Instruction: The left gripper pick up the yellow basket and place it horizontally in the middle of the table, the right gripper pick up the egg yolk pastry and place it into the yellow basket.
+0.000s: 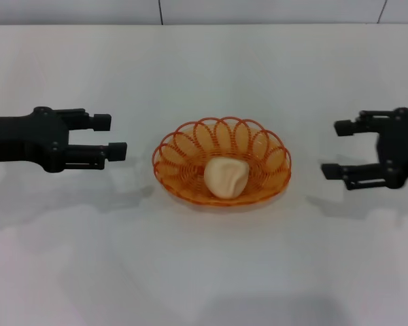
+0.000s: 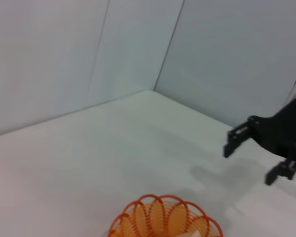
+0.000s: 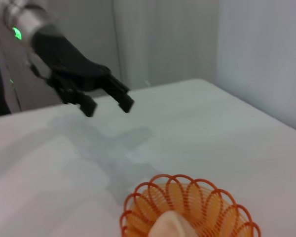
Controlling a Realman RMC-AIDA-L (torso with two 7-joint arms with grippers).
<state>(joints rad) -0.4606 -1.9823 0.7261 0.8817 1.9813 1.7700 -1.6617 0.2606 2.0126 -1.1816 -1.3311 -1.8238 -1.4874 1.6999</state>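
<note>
The yellow basket (image 1: 222, 161) sits upright in the middle of the table (image 1: 204, 272). The egg yolk pastry (image 1: 226, 177) lies inside it. My left gripper (image 1: 110, 139) is open and empty, hovering to the left of the basket, apart from it. My right gripper (image 1: 334, 149) is open and empty, hovering to the right of the basket. The left wrist view shows the basket's rim (image 2: 163, 217) and the right gripper (image 2: 251, 160) farther off. The right wrist view shows the basket (image 3: 187, 207), the pastry (image 3: 171, 228) and the left gripper (image 3: 108, 102).
A grey wall (image 1: 204, 10) runs along the table's far edge. Shadows of both arms fall on the white surface beside the basket.
</note>
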